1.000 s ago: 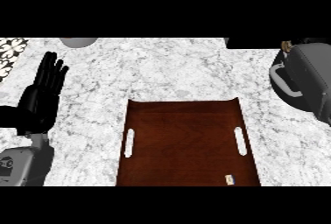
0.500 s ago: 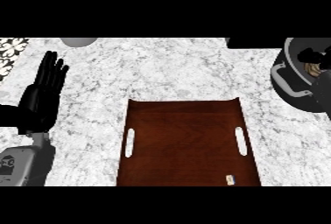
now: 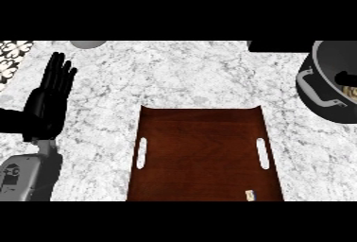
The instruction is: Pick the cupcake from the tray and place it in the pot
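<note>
Two hands show, the right one only as black fingers in the pot: the left hand [image 3: 47, 97] rests at the view's left edge over the marble counter [image 3: 195, 75], fingers straight and close together, pointing up, holding nothing. Centre: dark wooden tray [image 3: 202, 151] with two white slot handles, lying flat. Small pale item [image 3: 250, 194] near the tray's lower right corner; identity unclear. Right edge: dark pot [image 3: 333, 90], partly cut off, pale handle facing left. Cupcake [image 3: 349, 85] sits inside the pot, only partly visible.
</note>
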### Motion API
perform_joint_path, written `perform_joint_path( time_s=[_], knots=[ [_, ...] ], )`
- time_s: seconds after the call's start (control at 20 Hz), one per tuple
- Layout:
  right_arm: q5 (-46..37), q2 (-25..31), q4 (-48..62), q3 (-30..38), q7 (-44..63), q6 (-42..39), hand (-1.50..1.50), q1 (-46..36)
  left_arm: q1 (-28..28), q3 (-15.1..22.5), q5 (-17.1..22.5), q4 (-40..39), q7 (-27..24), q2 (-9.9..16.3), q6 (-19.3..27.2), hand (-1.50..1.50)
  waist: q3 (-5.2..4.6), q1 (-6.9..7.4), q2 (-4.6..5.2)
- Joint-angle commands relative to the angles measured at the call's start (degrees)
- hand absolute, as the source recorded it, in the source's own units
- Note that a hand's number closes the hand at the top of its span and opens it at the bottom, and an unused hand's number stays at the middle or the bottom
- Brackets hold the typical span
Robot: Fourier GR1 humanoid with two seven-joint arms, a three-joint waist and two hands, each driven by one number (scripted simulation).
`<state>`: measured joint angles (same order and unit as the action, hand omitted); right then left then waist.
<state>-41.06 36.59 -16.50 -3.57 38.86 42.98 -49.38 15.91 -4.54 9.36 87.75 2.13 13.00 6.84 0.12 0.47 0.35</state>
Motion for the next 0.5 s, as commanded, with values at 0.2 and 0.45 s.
perform_joint_path(
  time_s=[0.2, 0.45],
  knots=[
    [11.55, -0.73, -0.85, 9.73, -19.56, -5.86, -1.50, 4.68, 0.90, -0.24, 0.19, -1.06, -0.50, -0.31, -0.84, 0.00, 0.05, 0.75, 0.28],
    [13.77, -1.08, -2.86, 13.34, -28.95, 2.44, -1.50, 5.54, 1.50, 2.28, -2.11, 0.21, 1.25, -2.86, 1.87, 0.00, 0.09, 0.79, 0.32]
  ],
)
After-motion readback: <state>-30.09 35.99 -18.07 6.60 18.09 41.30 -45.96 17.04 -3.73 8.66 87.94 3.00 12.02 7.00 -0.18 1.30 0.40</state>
